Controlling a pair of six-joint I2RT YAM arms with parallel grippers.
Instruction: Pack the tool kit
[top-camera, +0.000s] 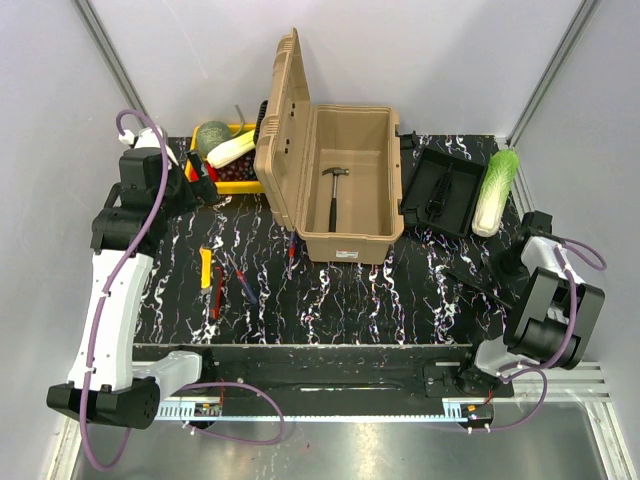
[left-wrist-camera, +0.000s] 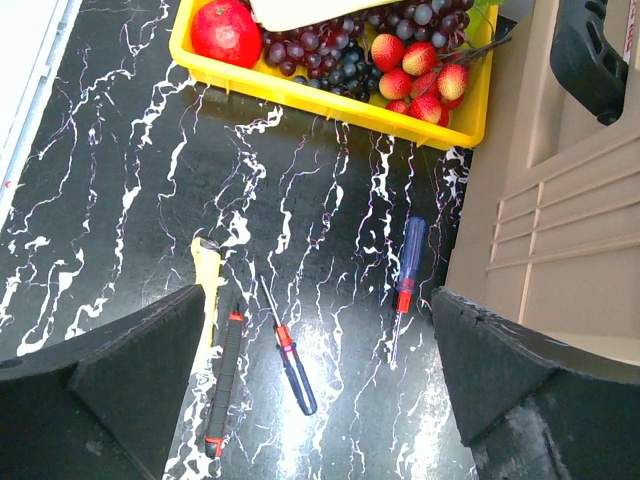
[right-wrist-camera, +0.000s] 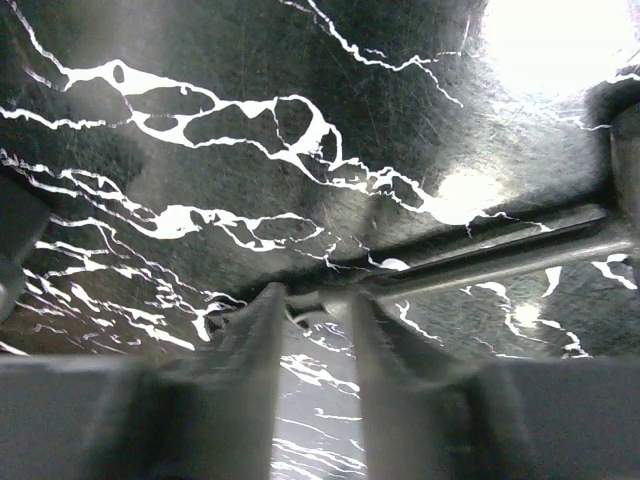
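The tan toolbox (top-camera: 345, 190) stands open at the table's middle back, its lid (top-camera: 283, 130) upright on the left and a hammer (top-camera: 335, 195) inside. Its black tray (top-camera: 443, 190) lies to its right. My left gripper (top-camera: 203, 186) hovers open (left-wrist-camera: 315, 292) over loose tools: a yellow-handled tool (left-wrist-camera: 206, 285), a black-and-red one (left-wrist-camera: 224, 380), and two blue-and-red screwdrivers (left-wrist-camera: 290, 355) (left-wrist-camera: 408, 265). My right gripper (top-camera: 502, 272) is low on the table, its fingers nearly together (right-wrist-camera: 312, 300) on the end of a thin metal tool (right-wrist-camera: 500, 255).
A yellow crate (left-wrist-camera: 330, 95) of fruit and vegetables stands at the back left, just beyond the loose tools. A napa cabbage (top-camera: 497, 190) lies right of the black tray. Grey walls close in the table on three sides.
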